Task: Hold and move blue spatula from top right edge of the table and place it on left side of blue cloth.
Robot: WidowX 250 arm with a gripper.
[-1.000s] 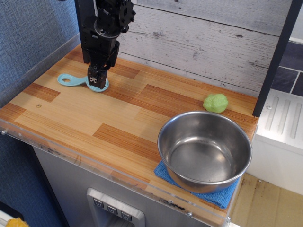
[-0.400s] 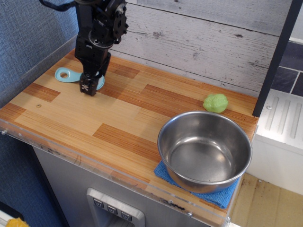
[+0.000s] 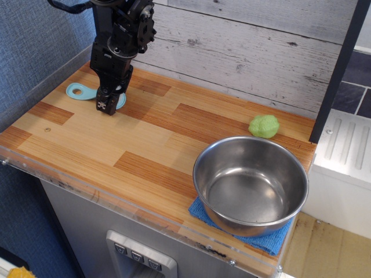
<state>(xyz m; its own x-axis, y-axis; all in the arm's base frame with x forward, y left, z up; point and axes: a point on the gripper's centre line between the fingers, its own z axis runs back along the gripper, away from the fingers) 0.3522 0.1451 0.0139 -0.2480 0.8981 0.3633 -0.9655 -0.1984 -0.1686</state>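
With the gripper [image 3: 107, 105] low over the head of the blue spatula [image 3: 81, 91] near the table's [image 3: 87, 145] far left corner, its grip unreadable from here, a firm hold seems needed before carrying toward the blue cloth [image 3: 266, 240] at the front right corner.

The blue spatula [image 3: 87, 92] is light-blue plastic, lying flat near the far left corner of the table [image 3: 145, 145], its oval-holed handle pointing toward the table's left edge (its head is mostly hidden). The blue cloth [image 3: 264, 240], textured medium blue, lies at the table's near right corner, mostly covered.
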